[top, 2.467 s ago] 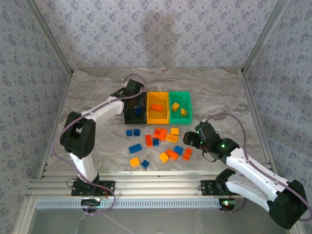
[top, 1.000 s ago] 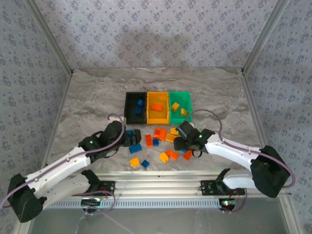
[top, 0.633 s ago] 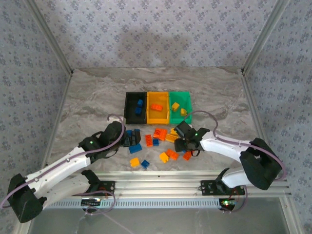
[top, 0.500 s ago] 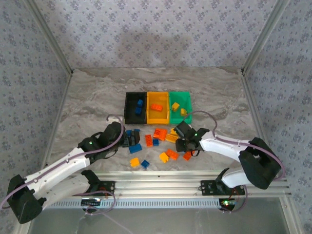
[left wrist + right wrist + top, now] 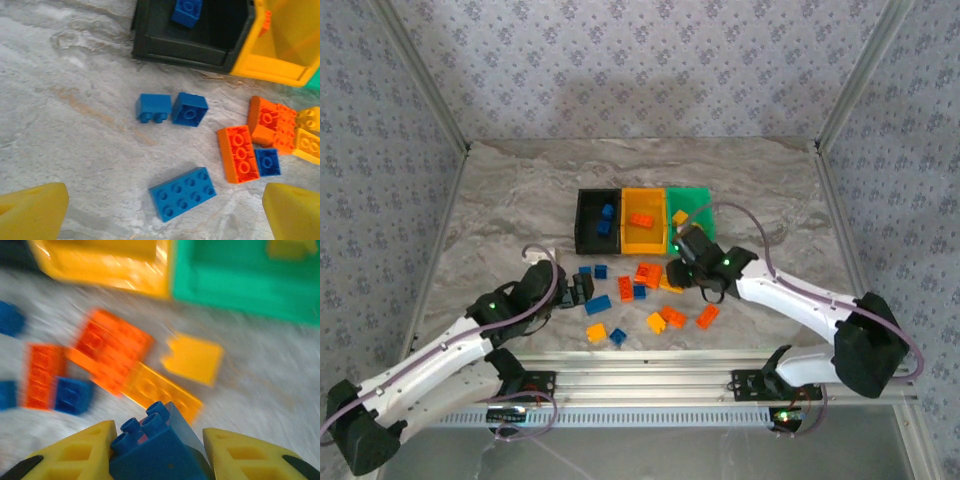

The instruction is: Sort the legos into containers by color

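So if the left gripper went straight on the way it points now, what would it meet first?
Probably the flat blue eight-stud brick, lying on the table just ahead of the open left gripper. Past it are two small blue bricks. Depth is unclear.

Blue, orange, yellow legos (image 5: 182, 194); marbled grey table (image 5: 75, 125)

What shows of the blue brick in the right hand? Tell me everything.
The blue brick looks like glossy hard plastic, with a few round studs showing on its upper face. It sits clamped between the two yellow fingers of the right hand, which press on its sides; nothing else touches it. It is tilted, one corner pointing toward the green bin, and it seems to hang above the table. Its lower part is cut off by the picture's edge.
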You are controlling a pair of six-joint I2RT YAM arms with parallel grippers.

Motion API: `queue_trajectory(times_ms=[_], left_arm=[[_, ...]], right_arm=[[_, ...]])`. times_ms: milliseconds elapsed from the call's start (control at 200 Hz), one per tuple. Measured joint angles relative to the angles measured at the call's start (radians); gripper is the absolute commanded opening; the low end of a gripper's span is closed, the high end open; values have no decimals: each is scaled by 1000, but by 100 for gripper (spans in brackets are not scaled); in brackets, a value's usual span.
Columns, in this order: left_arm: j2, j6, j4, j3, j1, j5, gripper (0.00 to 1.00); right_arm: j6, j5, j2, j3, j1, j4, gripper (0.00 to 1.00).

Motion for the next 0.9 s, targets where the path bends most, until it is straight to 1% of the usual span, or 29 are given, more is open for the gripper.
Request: queue_trajectory(times_ms=[95, 265, 455, 565, 620, 650, 720, 760, 814, 899], left_arm=[[-23, -19, -14, -34, 10, -2, 100], [-22, -30, -18, -75, 22, 6, 100], [-23, -29, -20, -85, 26, 27, 100], [-23, -26, -19, -85, 26, 40, 100], [-22, -22, -19, -85, 26, 48, 100], [-22, -21, -19, -85, 26, 51, 100], [-21, -18, -18, -85, 26, 56, 100], [-18, -18, -15, -85, 26, 59, 100], [-14, -14, -11, -85, 26, 66, 100], [-9, -9, -3, -85, 26, 84, 99]], right_arm=[[-21, -16, 103, 159, 15, 23, 36], [-46, -42, 367, 452, 27, 75, 37], [-59, -70, 632, 708, 26, 90, 38], [-58, -74, 740, 828, 24, 77, 41], [-58, -75, 779, 873, 21, 67, 45], [-56, -75, 796, 894, 19, 60, 50], [-49, -78, 832, 941, 13, 48, 65], [-55, -78, 848, 962, 9, 48, 71], [-53, -80, 855, 973, 4, 48, 76], [-59, -81, 855, 984, 0, 48, 78]])
